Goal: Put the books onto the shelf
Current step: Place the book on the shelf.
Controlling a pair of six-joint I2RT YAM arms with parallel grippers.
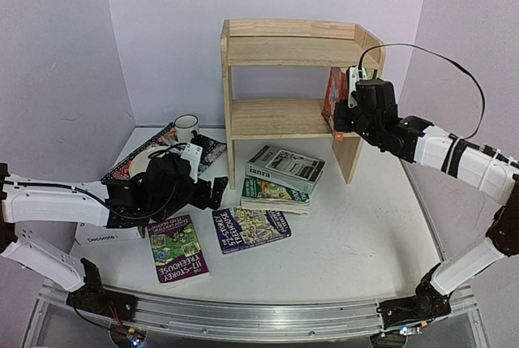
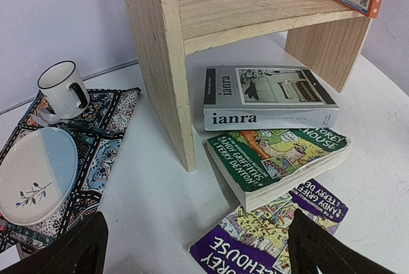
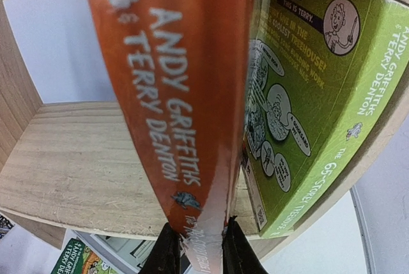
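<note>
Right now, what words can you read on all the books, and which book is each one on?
"ANDY GRIFFITHS & TERRY DENTON": orange book, spine.
"65-STOREY": light green book, spine.
"ianra": grey-white book.
"ANDY GRIFFITHS", "TERRY DENTON": green book.
"STOREY TREEHOUSE": purple book.
"Decorate": white book.
The small print on the covers is too tiny to read.

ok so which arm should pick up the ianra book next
Left, probably. The left pincer is open and empty, facing the ianra book close by; the right pincer is shut on the orange book at the shelf.
</note>
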